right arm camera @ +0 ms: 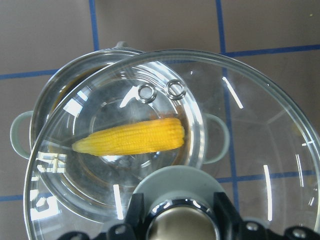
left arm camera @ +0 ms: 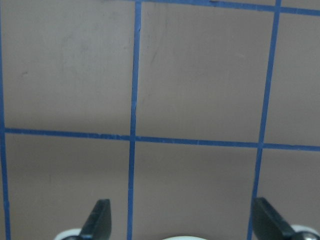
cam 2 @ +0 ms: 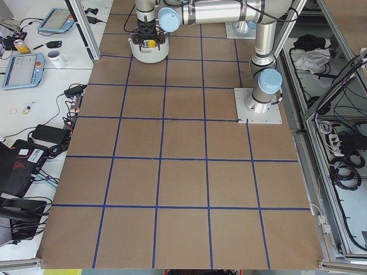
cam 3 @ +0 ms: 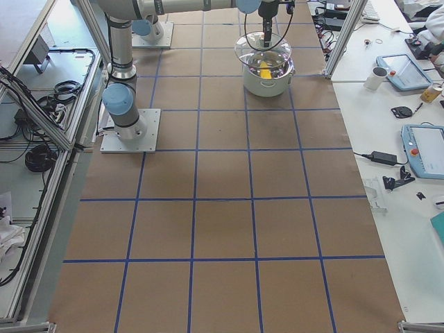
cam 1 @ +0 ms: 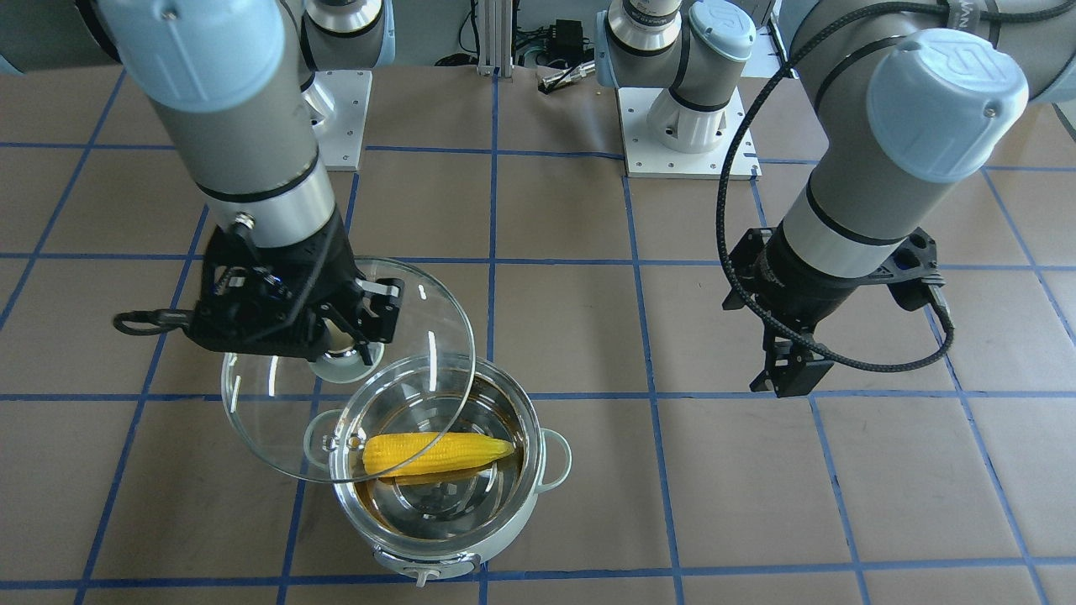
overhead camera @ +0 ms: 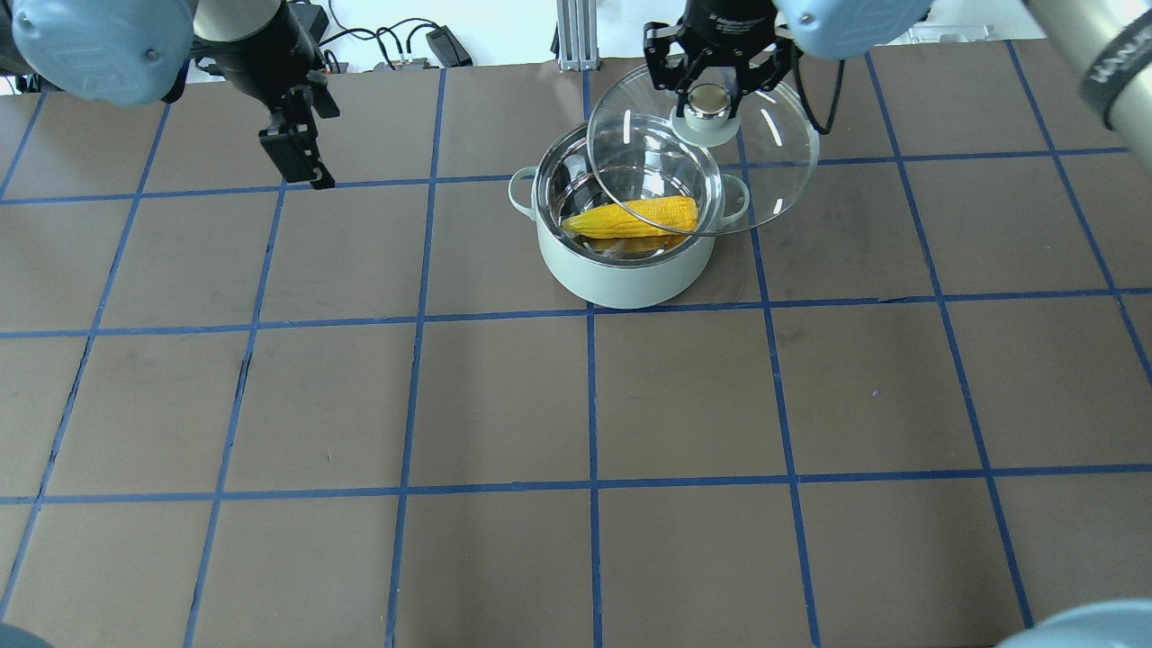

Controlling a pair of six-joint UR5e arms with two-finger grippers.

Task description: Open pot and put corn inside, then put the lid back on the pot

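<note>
The pale mint pot [overhead camera: 621,279] stands open on the table, with the yellow corn [overhead camera: 634,216] lying across its steel bottom. My right gripper [overhead camera: 709,103] is shut on the knob of the clear glass lid [overhead camera: 774,153]. It holds the lid above the pot, offset to the far right, so the lid covers only part of the opening. The front view shows the pot [cam 1: 504,538], corn [cam 1: 437,452], lid [cam 1: 277,420] and right gripper [cam 1: 345,349]. In the right wrist view the corn [right arm camera: 135,137] shows through the lid [right arm camera: 265,125]. My left gripper [overhead camera: 301,166] is open and empty, high over the far left; the left wrist view [left arm camera: 182,222] shows its fingers spread.
The table is brown paper with a blue tape grid. The two arm base plates [cam 1: 681,151] sit near the robot's edge. Cables and a power brick [overhead camera: 445,45] lie beyond the far edge. A side table with tablets and a mug [cam 3: 378,76] stands beyond the pot.
</note>
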